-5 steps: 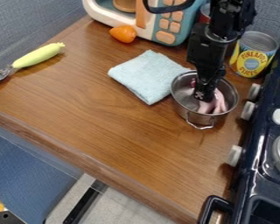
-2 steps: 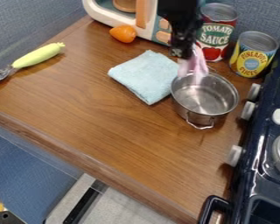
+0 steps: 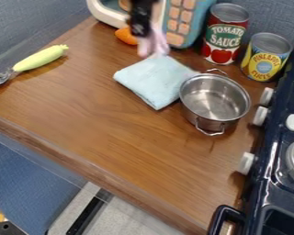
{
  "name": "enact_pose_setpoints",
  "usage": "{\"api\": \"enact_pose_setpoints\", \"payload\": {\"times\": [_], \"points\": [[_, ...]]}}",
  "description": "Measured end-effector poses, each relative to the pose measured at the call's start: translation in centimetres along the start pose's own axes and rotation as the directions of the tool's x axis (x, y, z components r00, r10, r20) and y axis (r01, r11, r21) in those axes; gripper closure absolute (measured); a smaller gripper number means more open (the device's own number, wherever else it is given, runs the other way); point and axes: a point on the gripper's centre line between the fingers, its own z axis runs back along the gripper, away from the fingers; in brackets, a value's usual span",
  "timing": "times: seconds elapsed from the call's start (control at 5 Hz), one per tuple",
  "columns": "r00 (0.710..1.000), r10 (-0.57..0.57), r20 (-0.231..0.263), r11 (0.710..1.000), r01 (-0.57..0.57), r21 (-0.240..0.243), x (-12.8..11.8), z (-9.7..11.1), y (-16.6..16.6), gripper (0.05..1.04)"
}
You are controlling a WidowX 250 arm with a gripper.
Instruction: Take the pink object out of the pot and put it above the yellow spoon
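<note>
My gripper [image 3: 141,31] hangs at the top of the view, in front of the toy microwave, shut on the pink object [image 3: 153,44]. That object dangles in the air around the cloth's upper corner. The metal pot [image 3: 214,102] stands upright on the right side of the counter with a bare inside. At the far left lies the spoon with its yellow-green handle [image 3: 40,58], the metal bowl end pointing to the left edge.
A light blue cloth [image 3: 150,81] lies left of the pot. Behind are an orange toy [image 3: 126,36], a microwave [image 3: 185,23], a tomato can [image 3: 225,34] and a pineapple can [image 3: 266,57]. The dark stove [image 3: 277,151] borders the counter's right side.
The gripper has lifted the pink object out of the pot and carried it up and left, past the tomato can toward the orange toy. Pot, cloth and spoon have kept their places.
</note>
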Motion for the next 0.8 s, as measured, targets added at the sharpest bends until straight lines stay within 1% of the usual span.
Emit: {"api": "enact_pose_setpoints", "payload": {"times": [0.2,0.4,0.6,0.8], "points": [[0.998,0.05,0.042,0.998,-0.052,0.045,2.4,-2.5,-2.6,0.834],[0.993,0.091,0.07,0.995,-0.094,0.044,4.6,-3.9,-4.8,0.835],[0.991,0.108,0.082,0.989,-0.115,0.093,6.0,-6.7,-5.9,0.835],[0.987,0.13,0.094,0.982,-0.141,0.124,7.4,-8.2,-6.5,0.835]]}}
